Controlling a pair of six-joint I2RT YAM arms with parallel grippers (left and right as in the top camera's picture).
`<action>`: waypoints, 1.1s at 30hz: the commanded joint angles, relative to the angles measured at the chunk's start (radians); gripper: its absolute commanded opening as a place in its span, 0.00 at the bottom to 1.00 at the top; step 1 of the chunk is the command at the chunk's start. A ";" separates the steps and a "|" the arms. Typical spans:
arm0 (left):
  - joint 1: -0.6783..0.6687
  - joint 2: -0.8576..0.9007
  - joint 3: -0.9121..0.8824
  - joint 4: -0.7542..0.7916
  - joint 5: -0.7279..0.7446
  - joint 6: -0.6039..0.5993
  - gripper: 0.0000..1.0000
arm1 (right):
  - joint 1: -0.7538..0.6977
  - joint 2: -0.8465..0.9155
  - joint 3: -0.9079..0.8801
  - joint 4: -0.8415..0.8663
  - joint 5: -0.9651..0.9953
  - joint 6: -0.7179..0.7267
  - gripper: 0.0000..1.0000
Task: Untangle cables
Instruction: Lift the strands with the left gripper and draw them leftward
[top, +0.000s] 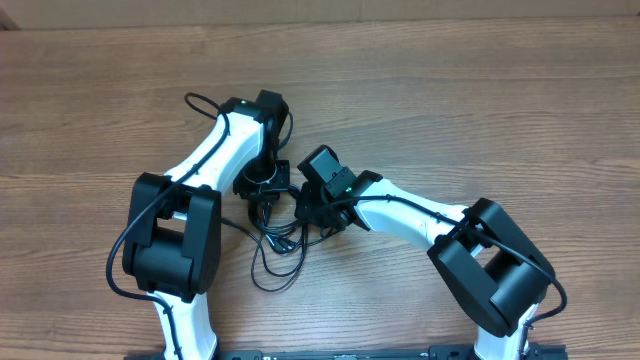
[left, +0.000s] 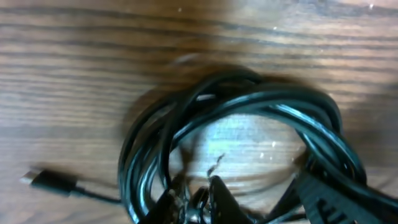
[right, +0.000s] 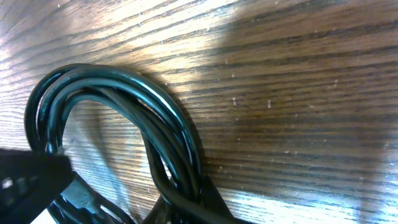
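Wood-grain table (top: 480, 90) beneath tangled black cables (top: 272, 240)

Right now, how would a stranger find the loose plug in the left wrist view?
Start at the wooden table, then the coil of black cables. Lower left of it lies the small plug, alone on bare wood, trailing one thin cord.

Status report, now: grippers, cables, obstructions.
Both down at the cables: left gripper, right gripper, grip unclear. Bundle coiled and tangled, one plug lying loose. No obstruction seen.
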 joint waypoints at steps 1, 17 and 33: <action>-0.007 0.006 -0.021 0.019 0.019 0.017 0.11 | -0.003 0.012 0.016 0.000 0.017 -0.003 0.06; -0.008 0.006 -0.093 -0.009 0.041 0.016 0.04 | -0.003 0.012 0.016 0.000 0.017 -0.003 0.06; 0.017 0.005 -0.022 -0.101 0.072 0.058 0.16 | -0.003 0.012 0.016 0.000 0.017 -0.003 0.06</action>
